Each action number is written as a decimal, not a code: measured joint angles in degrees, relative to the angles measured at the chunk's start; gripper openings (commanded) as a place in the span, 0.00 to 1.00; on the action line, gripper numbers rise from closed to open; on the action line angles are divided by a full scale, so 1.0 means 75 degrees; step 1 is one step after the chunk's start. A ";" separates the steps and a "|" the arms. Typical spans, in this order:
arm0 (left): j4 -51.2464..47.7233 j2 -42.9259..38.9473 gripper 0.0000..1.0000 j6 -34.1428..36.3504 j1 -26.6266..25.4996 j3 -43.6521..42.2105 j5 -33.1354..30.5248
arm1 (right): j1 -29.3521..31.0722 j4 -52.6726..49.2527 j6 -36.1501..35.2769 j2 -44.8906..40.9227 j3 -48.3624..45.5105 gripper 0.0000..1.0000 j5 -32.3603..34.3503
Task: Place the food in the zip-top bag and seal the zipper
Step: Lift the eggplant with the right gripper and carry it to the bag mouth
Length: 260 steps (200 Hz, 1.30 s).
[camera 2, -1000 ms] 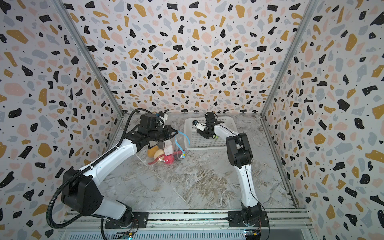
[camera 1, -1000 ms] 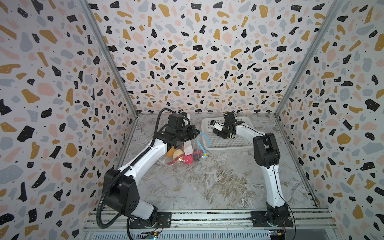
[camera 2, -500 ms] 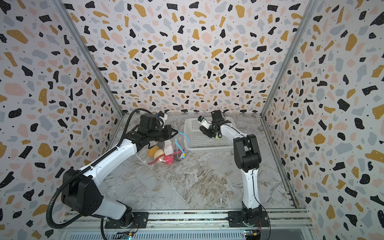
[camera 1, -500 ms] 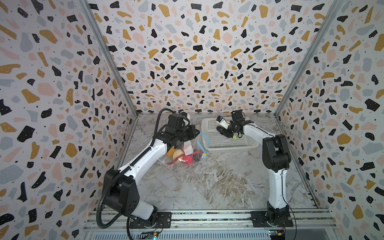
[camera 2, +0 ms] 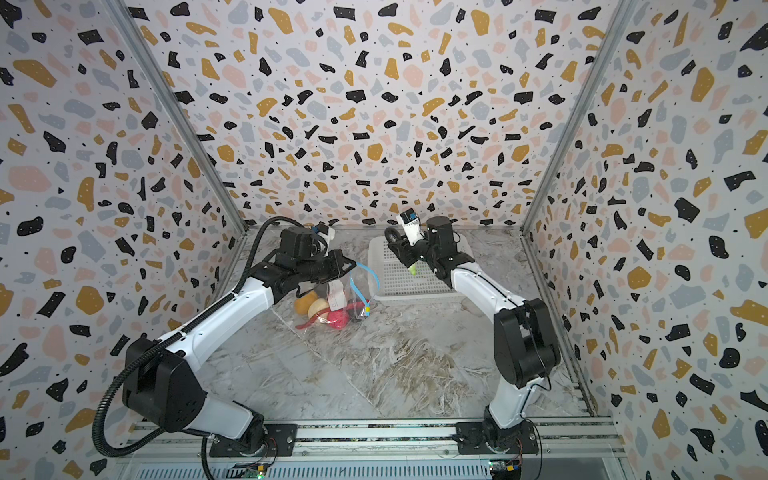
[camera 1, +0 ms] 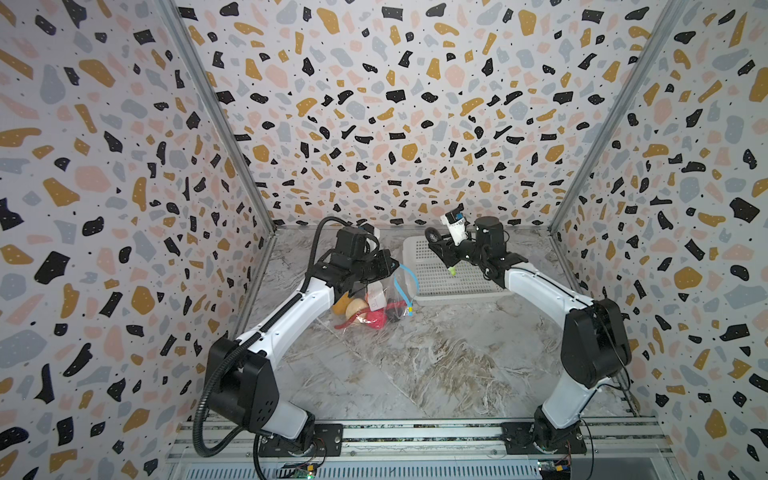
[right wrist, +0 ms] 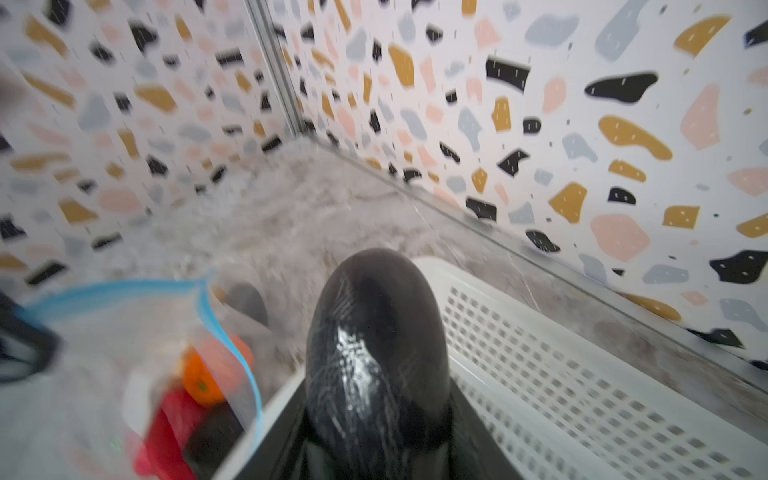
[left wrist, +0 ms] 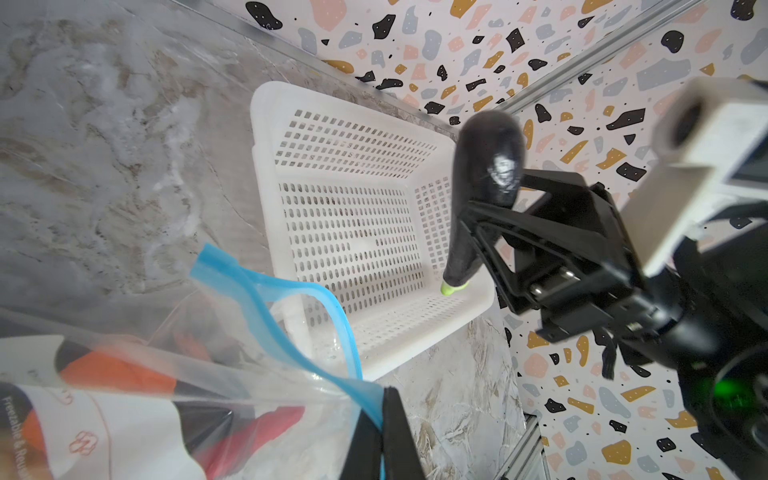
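The clear zip-top bag lies left of the basket, its mouth held up. In it are an orange ball, a cream ball, a pink-red ball, a red chili and a dark piece. My left gripper is shut on the light-blue zipper at the mouth edge. My right gripper is shut on a dark purple-black eggplant with a green stem, above the basket.
A white perforated basket stands at the back right, close to the bag's mouth. Patterned walls close in the back and both sides. The marble floor stretches toward the front rail.
The right arm's elbow has swung to the right and toward the front, and its gripper has turned with the eggplant over the basket. The left arm and the bag have stayed put.
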 measured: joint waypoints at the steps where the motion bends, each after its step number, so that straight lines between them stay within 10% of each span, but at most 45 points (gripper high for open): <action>1: 0.0000 0.0000 0.00 0.0000 0.0000 0.0000 0.0000 | 0.0029 0.0122 0.0149 -0.0041 -0.0073 0.45 0.0035; 86: 0.0006 0.0000 0.00 -0.0009 0.0000 0.0000 -0.0003 | 0.1259 0.4334 0.4546 -0.0102 -0.1970 0.40 0.1591; 260: -0.0026 -0.0023 0.00 -0.0020 0.0035 0.0000 -0.0038 | 0.2142 0.5817 0.4421 0.0886 -0.2521 0.49 0.1466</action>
